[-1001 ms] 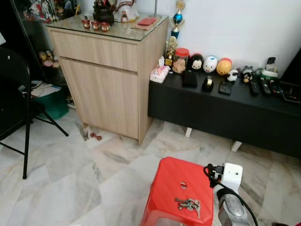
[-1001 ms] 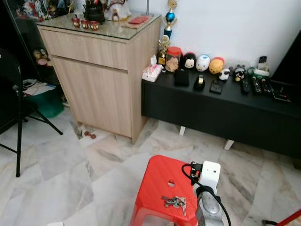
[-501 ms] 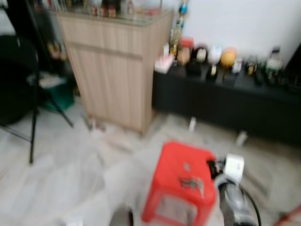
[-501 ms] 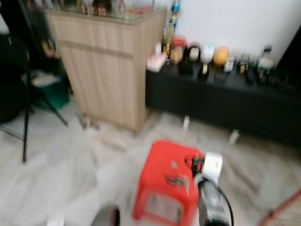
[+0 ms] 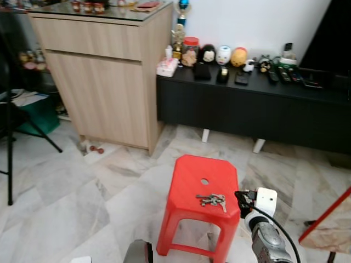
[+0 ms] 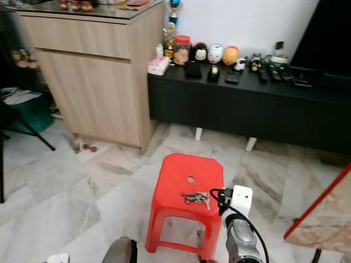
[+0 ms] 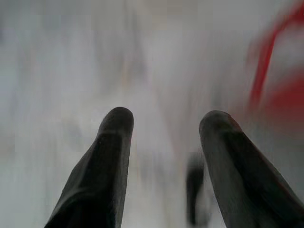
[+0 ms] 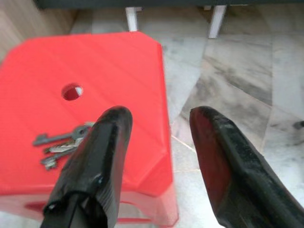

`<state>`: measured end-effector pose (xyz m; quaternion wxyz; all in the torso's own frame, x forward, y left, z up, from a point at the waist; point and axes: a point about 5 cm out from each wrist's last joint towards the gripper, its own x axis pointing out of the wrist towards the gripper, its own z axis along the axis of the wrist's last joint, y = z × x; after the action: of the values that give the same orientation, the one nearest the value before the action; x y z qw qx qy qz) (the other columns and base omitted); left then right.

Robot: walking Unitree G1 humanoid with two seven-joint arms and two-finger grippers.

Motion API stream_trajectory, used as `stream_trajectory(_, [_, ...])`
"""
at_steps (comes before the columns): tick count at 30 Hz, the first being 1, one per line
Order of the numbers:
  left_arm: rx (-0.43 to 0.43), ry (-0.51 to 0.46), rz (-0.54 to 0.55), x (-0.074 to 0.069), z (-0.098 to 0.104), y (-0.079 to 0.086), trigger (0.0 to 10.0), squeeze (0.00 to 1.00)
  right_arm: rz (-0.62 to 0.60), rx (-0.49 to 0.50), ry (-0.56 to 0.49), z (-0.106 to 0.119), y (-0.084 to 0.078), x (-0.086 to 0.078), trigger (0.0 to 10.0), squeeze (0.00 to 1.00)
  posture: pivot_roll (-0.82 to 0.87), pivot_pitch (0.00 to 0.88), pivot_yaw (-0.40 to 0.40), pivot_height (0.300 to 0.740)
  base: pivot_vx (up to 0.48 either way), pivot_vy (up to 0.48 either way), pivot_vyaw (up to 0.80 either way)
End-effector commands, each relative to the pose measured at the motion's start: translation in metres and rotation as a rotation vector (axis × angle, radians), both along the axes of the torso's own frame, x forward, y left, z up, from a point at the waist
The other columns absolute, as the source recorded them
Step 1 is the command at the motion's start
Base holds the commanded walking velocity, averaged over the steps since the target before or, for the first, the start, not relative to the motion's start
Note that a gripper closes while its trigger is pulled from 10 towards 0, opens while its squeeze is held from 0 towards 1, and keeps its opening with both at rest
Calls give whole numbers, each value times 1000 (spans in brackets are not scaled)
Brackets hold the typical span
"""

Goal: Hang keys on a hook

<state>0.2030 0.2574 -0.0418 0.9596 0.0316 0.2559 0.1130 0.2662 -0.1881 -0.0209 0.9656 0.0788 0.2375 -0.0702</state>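
A bunch of grey keys (image 5: 212,200) lies flat on top of a red plastic stool (image 5: 203,178), near its front right corner. My right arm (image 5: 267,244) reaches up from below, beside the stool's right side. In the right wrist view my right gripper (image 8: 159,114) is open over the stool's right edge, and the keys (image 8: 59,142) lie off to one side of its fingers. My left arm (image 5: 137,253) hangs low by the stool's left front. My left gripper (image 7: 166,114) is open over a blurred floor, holding nothing.
A tall wooden cabinet (image 5: 104,82) stands at the back left. Beside it a low black bench (image 5: 247,107) carries figurines and remotes. A black folding chair (image 5: 8,126) is at the far left, and a red-edged slab (image 5: 329,224) leans in at the right. The floor is marble.
The camera has shifted: the stool now shows whole, higher in the picture, and the room has slid left. The keys lie as before. My left arm now shows at the bottom.
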Motion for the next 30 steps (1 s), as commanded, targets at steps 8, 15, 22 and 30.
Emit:
stream_trajectory(8, [112,-416,-124,64,73,-4,10000,0,11,32,39,-3,2,0,10000,0,193,0,-69,635,0,0,0])
stream_trajectory(15, [81,-484,-117,66,83,-6,10000,0,26,22,61,-7,1,-3,10000,0,198,0,-68,635,0,0,0])
stream_trajectory(22, [64,-511,-117,69,90,-7,10000,0,45,18,65,-9,5,-6,10000,0,186,0,-58,635,217,0,518])
stream_trajectory(30, [51,-522,-137,74,96,-11,10000,0,67,27,60,-9,9,-6,10000,0,184,0,-53,635,285,0,0])
